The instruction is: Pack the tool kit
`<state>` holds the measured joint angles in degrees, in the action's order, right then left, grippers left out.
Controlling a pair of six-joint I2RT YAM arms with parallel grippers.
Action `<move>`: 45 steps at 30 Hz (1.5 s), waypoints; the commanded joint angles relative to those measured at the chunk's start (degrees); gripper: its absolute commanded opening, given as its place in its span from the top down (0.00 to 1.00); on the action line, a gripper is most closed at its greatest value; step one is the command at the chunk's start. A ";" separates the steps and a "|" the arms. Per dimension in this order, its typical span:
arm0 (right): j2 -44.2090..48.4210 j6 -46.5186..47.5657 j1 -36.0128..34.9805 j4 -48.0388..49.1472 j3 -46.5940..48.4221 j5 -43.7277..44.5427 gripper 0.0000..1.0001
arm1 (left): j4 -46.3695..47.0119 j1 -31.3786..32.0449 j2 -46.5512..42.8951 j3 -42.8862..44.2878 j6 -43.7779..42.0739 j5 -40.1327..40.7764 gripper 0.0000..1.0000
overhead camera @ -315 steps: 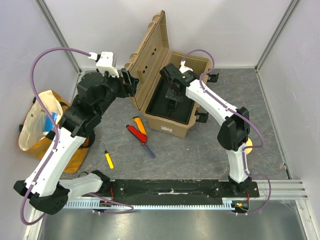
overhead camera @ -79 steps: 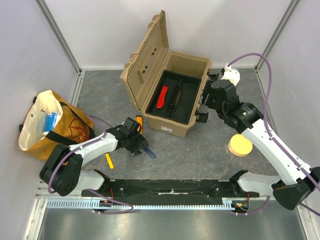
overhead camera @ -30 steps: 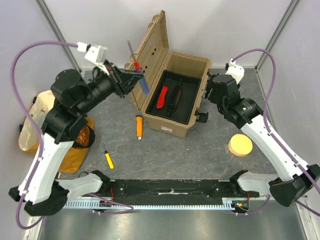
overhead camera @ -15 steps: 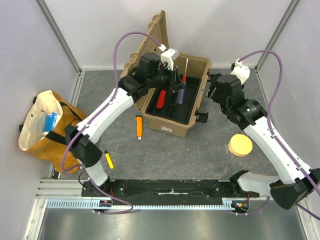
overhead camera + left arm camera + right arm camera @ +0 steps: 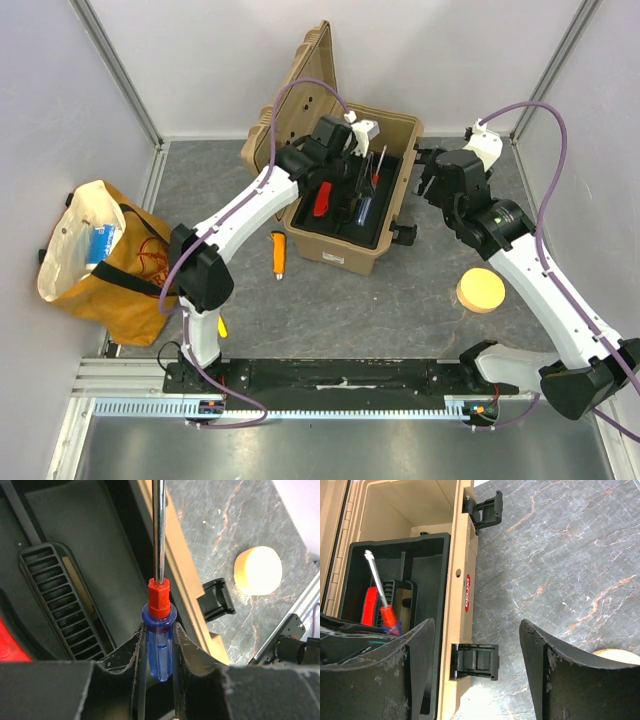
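Screwdriver (image 5: 159,641) clamped in left gripper (image 5: 159,647) over toolbox (image 5: 340,256); right gripper (image 5: 475,626) apart (grey marbled table (image 5: 400,300), white walls (image 5: 450,60)).

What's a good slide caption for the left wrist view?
Left gripper holds a blue-handled screwdriver over the black tray of the toolbox.

The left arm (image 5: 245,205) rises from its base at 7 o'clock, bends at the elbow and stretches toward 1 o'clock, its wrist ending near 12 o'clock. The left gripper (image 5: 159,647) is clamped on the handle of a screwdriver (image 5: 159,625). The right arm (image 5: 540,285) climbs from 5 o'clock toward 11 o'clock. The right gripper (image 5: 476,625) points toward 9 o'clock, its jaws spread wide and holding nothing.
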<state>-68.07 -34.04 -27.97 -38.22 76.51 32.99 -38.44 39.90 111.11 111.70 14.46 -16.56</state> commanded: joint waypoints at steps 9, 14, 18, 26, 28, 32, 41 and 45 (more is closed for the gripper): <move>0.49 -0.32 0.72 0.60 -0.66 -0.65 0.25 | -3.75 0.09 5.34 2.20 -2.15 4.34 0.87; 0.84 0.03 1.77 0.78 -0.31 0.14 0.25 | -5.42 0.18 5.70 2.38 -2.50 5.83 0.73; 0.84 0.29 2.30 0.69 -0.31 -0.12 0.25 | -5.60 0.27 4.38 2.64 -2.86 6.36 0.63; 1.10 0.20 3.09 0.78 -0.84 -1.00 0.25 | -5.60 0.53 0.43 3.52 -2.68 7.59 0.51; 1.10 0.20 3.27 0.78 -0.92 -1.18 0.25 | -5.60 0.62 -1.50 3.52 -2.77 8.12 0.50; 1.19 0.12 3.45 0.86 -1.01 -1.61 0.25 | -6.30 0.62 -7.12 2.83 -5.48 8.47 0.50; 0.57 0.29 3.80 1.39 -1.89 -3.55 0.25 | -7.70 0.71 -23.20 -4.12 -8.84 14.95 0.50; -0.04 0.38 3.88 1.65 -1.89 -4.43 0.25 | -8.06 0.62 -28.74 -3.95 -7.78 26.20 0.48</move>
<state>-68.10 -34.00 -24.45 -38.15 74.81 29.71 -46.09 40.53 86.80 108.22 8.62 -1.85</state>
